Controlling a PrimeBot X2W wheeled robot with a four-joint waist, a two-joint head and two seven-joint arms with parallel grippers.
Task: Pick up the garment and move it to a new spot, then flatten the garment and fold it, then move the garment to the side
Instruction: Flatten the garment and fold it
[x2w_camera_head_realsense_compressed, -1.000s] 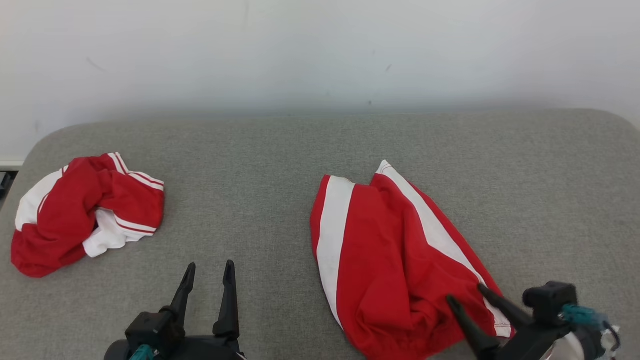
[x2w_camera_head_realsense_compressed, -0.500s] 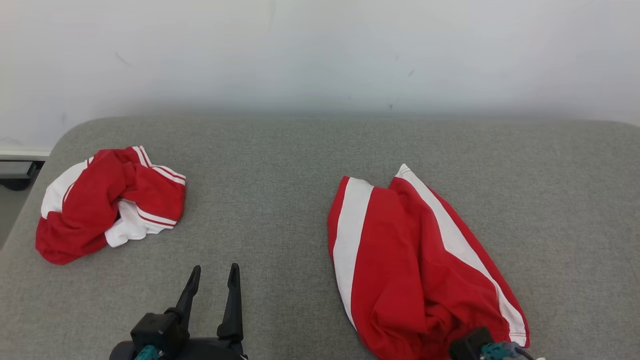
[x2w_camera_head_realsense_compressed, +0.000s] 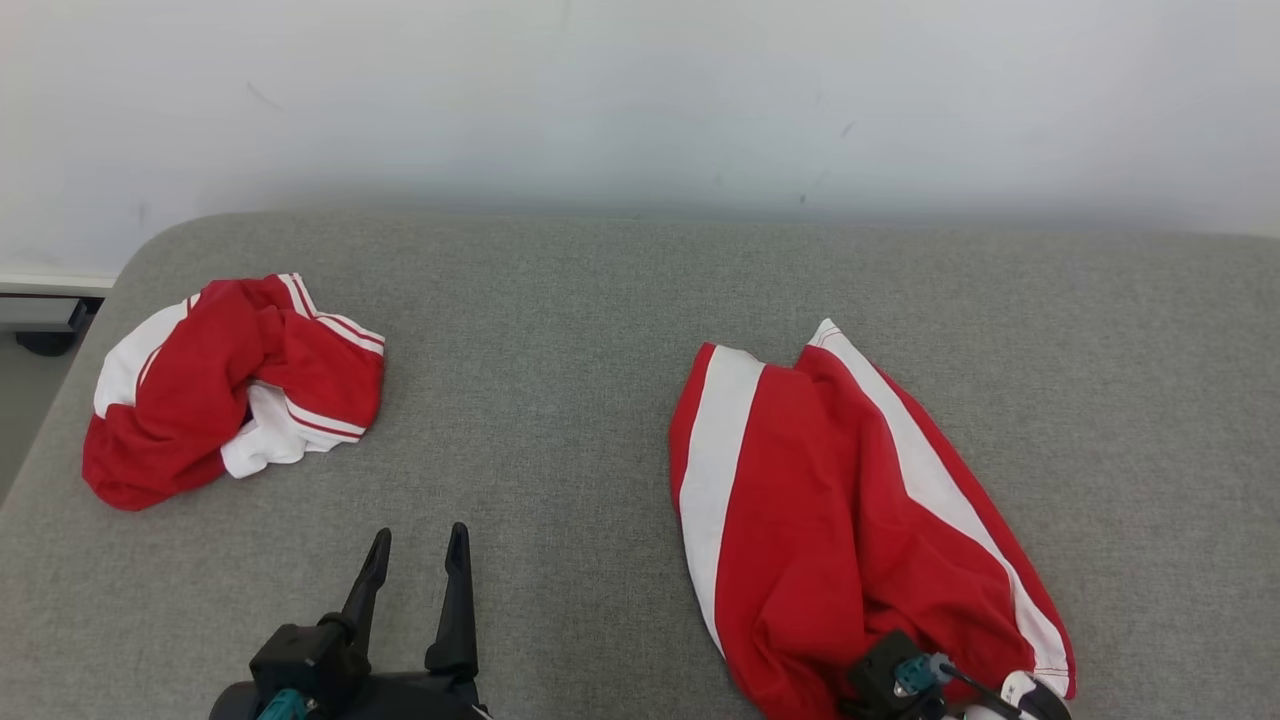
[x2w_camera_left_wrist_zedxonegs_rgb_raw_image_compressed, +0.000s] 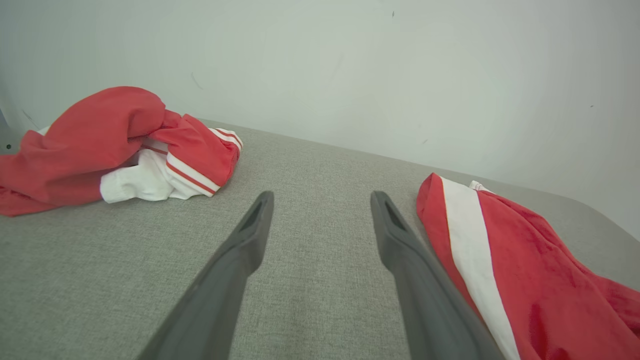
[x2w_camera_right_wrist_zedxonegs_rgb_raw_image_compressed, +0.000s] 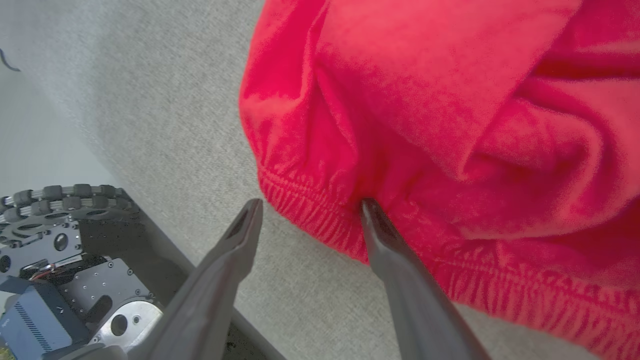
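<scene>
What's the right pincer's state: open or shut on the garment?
Open. On the right pincer, fingers stand apart at the red garment hem, one tip touching fabric, other over grey cushion.

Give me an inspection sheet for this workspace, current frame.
Surface: grey fabric pad, flat, rounded corners.
Job's things: red-and-white garment at right, partly spread, elastic waistband nearest the robot.
Clutter: second garment, red and white, crumpled, far left.
Grippers: left gripper open over bare pad; right gripper open at the waistband, one finger touching its edge.
Cables: thin black cable from a teal plug on the right wrist.
Surroundings: white wall behind; floor at left; robot base below the pad edge.
</scene>
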